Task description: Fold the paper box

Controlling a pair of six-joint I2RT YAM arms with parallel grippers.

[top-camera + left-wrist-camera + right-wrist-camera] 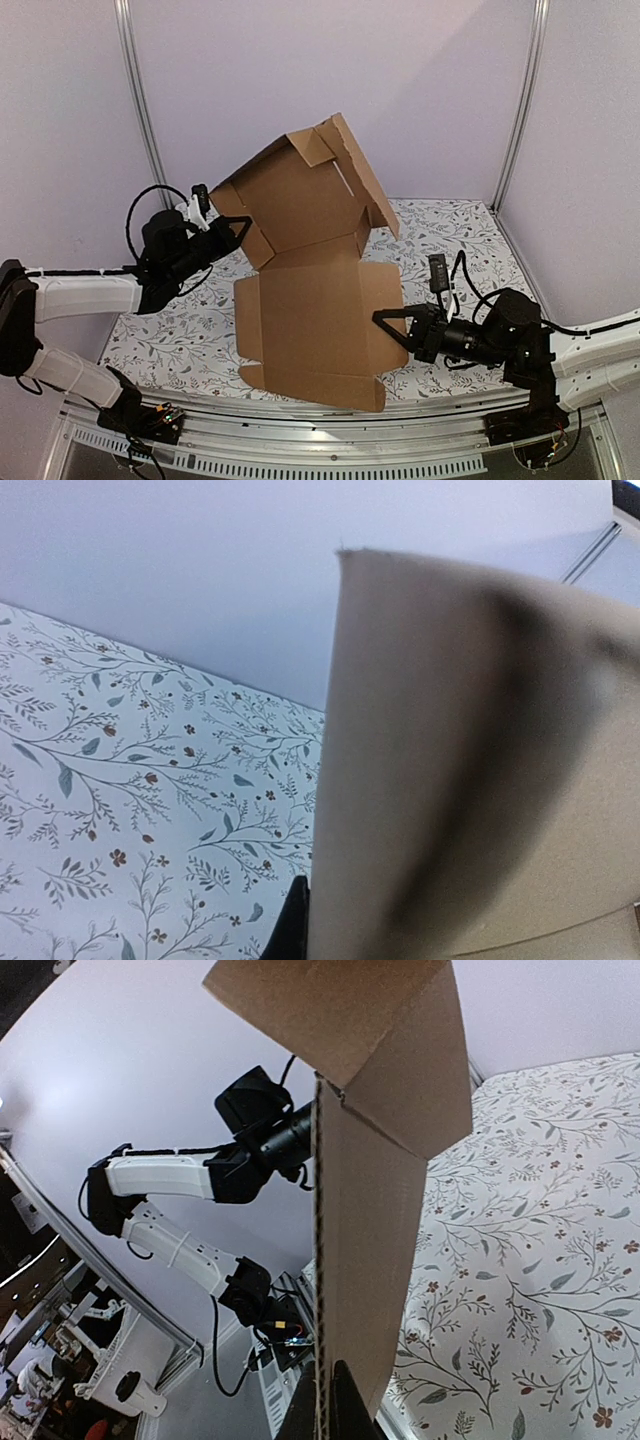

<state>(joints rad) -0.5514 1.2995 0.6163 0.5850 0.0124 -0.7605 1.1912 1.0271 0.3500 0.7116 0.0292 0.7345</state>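
- The paper box (305, 290) is a plain brown corrugated sheet, die-cut with flaps and creases, and it is not yet closed into a box. It sits at the centre of the top view.
- Its lower panel faces the camera. A narrow strip is folded along the bottom edge and a thin flap runs down the left side.
- Above a crease across the middle, the upper panel rises and leans toward the upper left, with small flaps at its top.
- The left hand (238, 226) pinches a side flap at the upper panel's left.
- The right hand (383, 318) clamps the lower panel's right edge.
- In the right wrist view the sheet stands edge-on at frame centre with its fluting visible.
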